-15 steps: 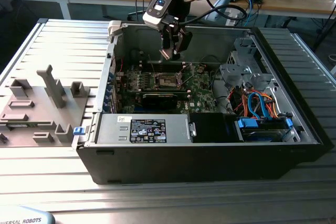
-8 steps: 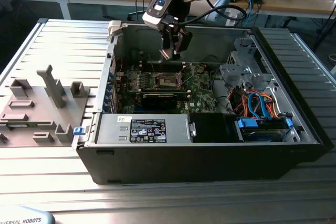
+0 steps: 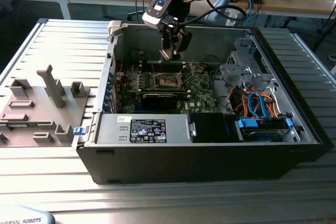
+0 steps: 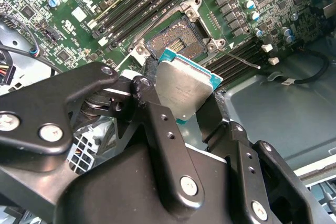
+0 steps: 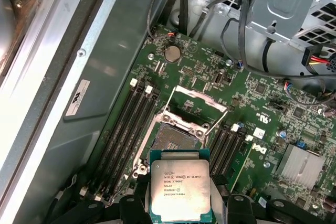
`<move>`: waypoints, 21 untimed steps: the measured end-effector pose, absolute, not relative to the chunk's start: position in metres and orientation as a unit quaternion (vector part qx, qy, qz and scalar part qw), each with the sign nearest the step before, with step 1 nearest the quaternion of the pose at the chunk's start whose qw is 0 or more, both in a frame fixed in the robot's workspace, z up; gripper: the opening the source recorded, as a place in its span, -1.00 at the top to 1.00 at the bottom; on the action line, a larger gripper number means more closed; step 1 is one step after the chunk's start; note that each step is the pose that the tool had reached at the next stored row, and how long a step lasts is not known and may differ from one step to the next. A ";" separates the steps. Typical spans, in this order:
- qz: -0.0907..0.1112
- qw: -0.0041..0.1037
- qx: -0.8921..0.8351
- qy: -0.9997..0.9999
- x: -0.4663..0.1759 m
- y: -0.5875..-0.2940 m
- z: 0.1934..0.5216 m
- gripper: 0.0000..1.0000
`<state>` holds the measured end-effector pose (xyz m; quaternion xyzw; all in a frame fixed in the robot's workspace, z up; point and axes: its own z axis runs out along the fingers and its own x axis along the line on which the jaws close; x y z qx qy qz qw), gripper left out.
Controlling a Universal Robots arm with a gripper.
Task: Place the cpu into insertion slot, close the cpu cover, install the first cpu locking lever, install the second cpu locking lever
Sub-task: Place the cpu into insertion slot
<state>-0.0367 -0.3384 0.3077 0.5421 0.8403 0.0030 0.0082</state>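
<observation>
My gripper hangs inside the open computer case, above the green circuit board. It is shut on the cpu, a flat square chip with a silver-grey top held by two opposite edges between the black fingers. In both wrist views the cpu hovers clear of the insertion slot, a dark square socket with a metal rim that lies open and bare. The cpu cover stands swung up at the socket's far edge. Thin wire levers stick out beside the socket.
Long memory slots flank the socket on both sides. A drive cage with loose cables fills the case at the exterior view's right; a power supply sits at the front. A grey fixture lies on the slatted table.
</observation>
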 end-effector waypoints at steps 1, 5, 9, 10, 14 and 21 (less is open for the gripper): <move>0.003 0.008 0.543 0.840 -0.037 -0.338 0.308 -0.08; 0.003 0.008 0.544 0.839 -0.037 -0.338 0.307 -0.08; 0.003 0.008 0.545 0.838 -0.037 -0.338 0.307 -0.08; 0.003 0.008 0.546 0.838 -0.037 -0.338 0.307 -0.08; 0.003 0.008 0.547 0.837 -0.037 -0.338 0.307 -0.08; 0.003 0.008 0.549 0.836 -0.037 -0.338 0.307 -0.08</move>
